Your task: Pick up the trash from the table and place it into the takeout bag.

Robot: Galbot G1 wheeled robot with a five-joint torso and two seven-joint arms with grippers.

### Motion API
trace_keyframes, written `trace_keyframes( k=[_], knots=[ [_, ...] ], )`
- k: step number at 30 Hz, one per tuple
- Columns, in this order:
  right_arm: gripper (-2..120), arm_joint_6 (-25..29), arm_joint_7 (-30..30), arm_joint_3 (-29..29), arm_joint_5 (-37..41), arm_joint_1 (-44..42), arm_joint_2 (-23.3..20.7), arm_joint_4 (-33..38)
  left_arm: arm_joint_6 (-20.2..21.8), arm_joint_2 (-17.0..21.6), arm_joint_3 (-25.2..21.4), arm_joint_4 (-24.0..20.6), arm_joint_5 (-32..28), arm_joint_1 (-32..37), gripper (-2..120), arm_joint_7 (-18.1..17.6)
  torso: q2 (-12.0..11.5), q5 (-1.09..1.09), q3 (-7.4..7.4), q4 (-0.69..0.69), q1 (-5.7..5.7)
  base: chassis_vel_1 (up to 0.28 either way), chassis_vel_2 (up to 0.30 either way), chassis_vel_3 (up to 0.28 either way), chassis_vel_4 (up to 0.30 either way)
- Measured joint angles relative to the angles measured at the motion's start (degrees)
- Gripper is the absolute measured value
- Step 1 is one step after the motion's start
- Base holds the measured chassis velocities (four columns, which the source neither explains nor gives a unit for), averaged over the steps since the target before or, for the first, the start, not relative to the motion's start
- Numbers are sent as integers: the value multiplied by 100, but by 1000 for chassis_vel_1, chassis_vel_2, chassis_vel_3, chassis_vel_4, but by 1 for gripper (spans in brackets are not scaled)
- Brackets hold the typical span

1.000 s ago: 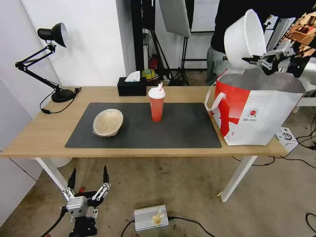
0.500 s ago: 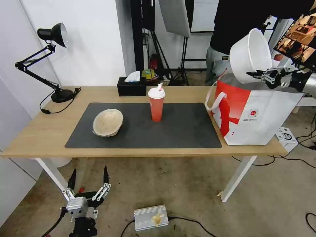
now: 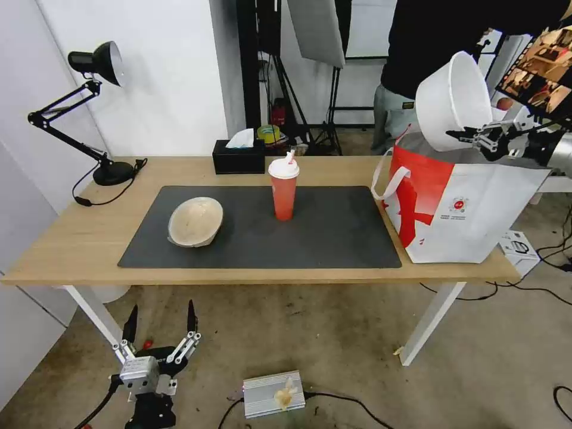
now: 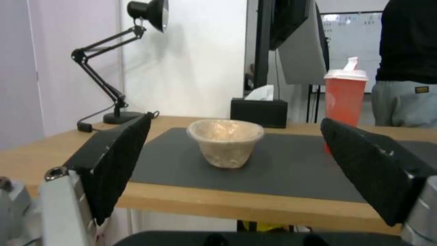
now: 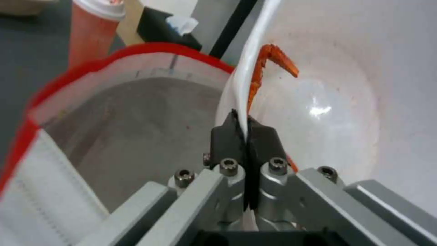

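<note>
White plastic bowl (image 3: pixel 450 98): I judge it light, thin-walled and slippery, so the rim is the hold. My right gripper (image 5: pixel 245 128) has its fingers clamped together on that rim, holding the bowl tipped on its side above the takeout bag (image 3: pixel 471 202), which stands at the table's (image 3: pixel 71 250) 3 o'clock end. My left gripper (image 3: pixel 159 325) is in front of the table's front edge at 7 o'clock, fingers apart.

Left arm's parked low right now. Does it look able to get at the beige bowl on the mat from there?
Probably yes. The left gripper is open in front of the table's front edge, and the beige bowl sits upright on the mat near that side with nothing crowding it. It is already higher than the edge.
</note>
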Motion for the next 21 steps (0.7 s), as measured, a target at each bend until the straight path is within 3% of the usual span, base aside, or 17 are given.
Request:
trace_keyframes(
  k=[21],
  knots=[
    [0,38,-68,104,-89,-232,5,106,-18,-62,27,-19,65,35,100,9,0,-3,0,2,0,0,0,0,0]
  ],
)
